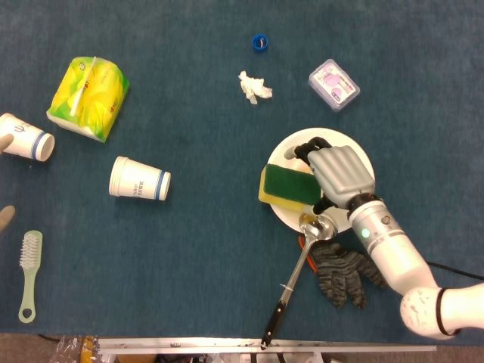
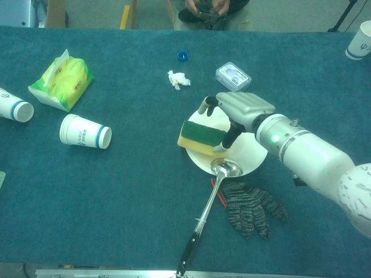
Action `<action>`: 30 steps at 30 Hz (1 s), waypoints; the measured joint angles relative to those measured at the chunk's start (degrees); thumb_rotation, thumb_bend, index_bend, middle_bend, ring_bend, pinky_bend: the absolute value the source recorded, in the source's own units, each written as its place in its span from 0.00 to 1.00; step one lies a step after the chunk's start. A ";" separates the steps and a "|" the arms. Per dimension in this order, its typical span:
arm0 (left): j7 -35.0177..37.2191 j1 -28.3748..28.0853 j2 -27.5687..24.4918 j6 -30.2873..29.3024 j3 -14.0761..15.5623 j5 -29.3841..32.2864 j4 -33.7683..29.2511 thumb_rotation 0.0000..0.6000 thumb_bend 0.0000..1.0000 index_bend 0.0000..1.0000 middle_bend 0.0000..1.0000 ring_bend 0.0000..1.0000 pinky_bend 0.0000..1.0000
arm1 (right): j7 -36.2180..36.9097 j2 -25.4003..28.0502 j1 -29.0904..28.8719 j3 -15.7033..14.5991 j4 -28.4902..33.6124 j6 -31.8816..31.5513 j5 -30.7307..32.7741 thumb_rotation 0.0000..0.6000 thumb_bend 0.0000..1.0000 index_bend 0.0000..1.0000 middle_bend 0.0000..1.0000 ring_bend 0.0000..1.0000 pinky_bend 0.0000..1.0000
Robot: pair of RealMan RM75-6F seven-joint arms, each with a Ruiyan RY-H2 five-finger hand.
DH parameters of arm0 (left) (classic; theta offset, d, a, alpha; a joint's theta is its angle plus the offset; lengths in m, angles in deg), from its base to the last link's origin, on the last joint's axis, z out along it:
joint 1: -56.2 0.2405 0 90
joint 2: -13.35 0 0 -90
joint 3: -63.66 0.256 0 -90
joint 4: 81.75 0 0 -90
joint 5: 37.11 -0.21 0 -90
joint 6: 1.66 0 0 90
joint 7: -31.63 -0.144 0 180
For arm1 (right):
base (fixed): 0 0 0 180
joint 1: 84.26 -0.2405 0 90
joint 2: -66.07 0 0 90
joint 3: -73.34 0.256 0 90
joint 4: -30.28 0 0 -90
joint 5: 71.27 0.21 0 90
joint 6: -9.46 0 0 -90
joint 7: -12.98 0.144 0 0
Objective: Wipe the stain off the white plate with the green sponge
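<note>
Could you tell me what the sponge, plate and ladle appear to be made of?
Sponge: soft yellow foam under a matte green scouring layer. Plate: smooth glossy white, likely ceramic or melamine. Ladle: shiny mirror-like bowl and shaft suggest steel; dark handle, probably plastic.

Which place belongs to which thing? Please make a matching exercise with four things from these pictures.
Things:
1. green sponge
2. ladle
3. grey glove
4. blue bottle cap

Places:
a. on the table, just below the plate
b. far side of the table, alone
c. on the left edge of the white plate
d. bowl resting on the plate's near rim

Pairs: 1-c, 2-d, 3-a, 4-b
</note>
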 measured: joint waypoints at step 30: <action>3.33 1.85 0.30 0.19 -1.54 -0.94 2.34 1.00 0.18 0.15 0.13 0.05 0.16 | 1.11 -2.02 -5.89 2.42 -3.05 1.49 9.66 1.00 0.19 0.30 0.34 0.37 0.64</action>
